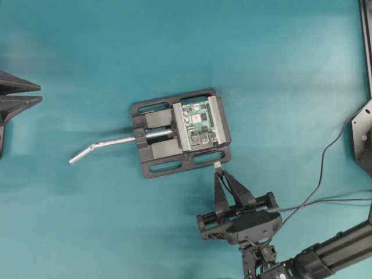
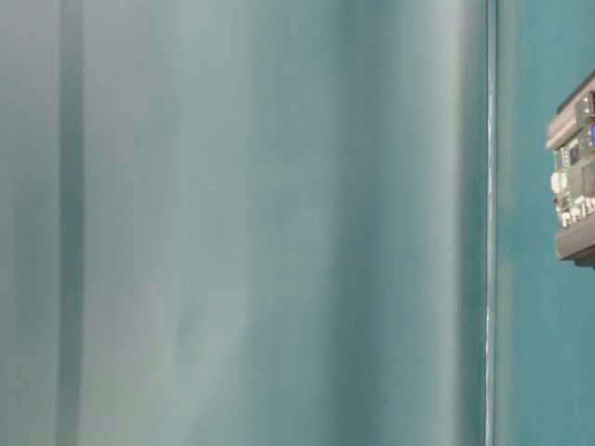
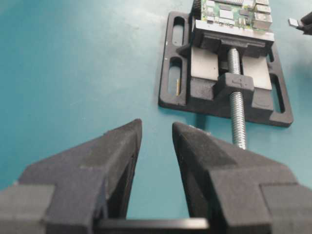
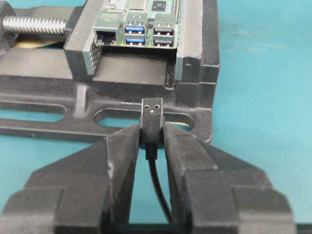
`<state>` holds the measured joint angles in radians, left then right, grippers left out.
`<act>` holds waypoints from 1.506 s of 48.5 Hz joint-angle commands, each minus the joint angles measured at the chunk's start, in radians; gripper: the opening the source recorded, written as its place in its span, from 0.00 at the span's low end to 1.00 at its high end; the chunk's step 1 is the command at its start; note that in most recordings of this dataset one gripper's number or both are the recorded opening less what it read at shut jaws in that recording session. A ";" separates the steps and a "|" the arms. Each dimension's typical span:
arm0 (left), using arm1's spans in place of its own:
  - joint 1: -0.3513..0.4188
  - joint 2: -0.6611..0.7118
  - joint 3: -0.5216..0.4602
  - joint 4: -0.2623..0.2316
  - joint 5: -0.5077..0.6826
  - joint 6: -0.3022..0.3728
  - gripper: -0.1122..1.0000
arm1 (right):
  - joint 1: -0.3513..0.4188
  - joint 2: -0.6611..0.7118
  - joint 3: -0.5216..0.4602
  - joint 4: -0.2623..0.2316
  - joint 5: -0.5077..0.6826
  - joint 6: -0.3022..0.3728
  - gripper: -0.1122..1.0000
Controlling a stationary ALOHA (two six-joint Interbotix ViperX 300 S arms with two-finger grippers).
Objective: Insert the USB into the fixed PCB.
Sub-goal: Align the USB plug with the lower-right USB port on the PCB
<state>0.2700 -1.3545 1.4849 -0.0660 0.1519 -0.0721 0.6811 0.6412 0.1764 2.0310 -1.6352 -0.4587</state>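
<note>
The green PCB (image 1: 199,123) sits clamped in a black vise (image 1: 157,152) at the table's middle. It also shows in the right wrist view (image 4: 139,12), with blue and silver ports facing me, in the left wrist view (image 3: 234,12), and at the table-level view's right edge (image 2: 578,172). My right gripper (image 1: 218,171) is shut on the USB (image 4: 151,119). The plug's silver tip (image 1: 217,164) points at the vise's near edge, a short way from the ports. The thin black cable (image 4: 158,187) runs back between the fingers. My left gripper (image 3: 156,131) (image 1: 32,93) is open and empty, far left of the vise.
The vise's silver handle (image 1: 107,145) sticks out to the left over the teal table. Its threaded screw (image 3: 236,105) shows in the left wrist view. Black arm wires (image 1: 325,174) run at the right. A black arm base (image 1: 363,136) stands at the right edge.
</note>
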 commanded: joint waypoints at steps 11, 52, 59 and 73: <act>-0.002 0.008 -0.028 0.002 -0.005 -0.002 0.42 | -0.011 -0.051 -0.012 -0.008 -0.025 -0.002 0.29; -0.003 0.008 -0.028 0.002 -0.005 -0.002 0.42 | -0.041 -0.072 0.015 -0.038 -0.037 -0.003 0.29; -0.003 0.009 -0.028 0.002 -0.005 -0.002 0.42 | -0.048 -0.072 0.015 -0.055 -0.037 -0.003 0.29; -0.002 0.008 -0.028 0.002 -0.005 -0.002 0.42 | -0.055 -0.072 0.023 -0.069 -0.035 -0.003 0.29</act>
<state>0.2684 -1.3545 1.4849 -0.0660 0.1519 -0.0721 0.6289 0.6151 0.2010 1.9712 -1.6659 -0.4617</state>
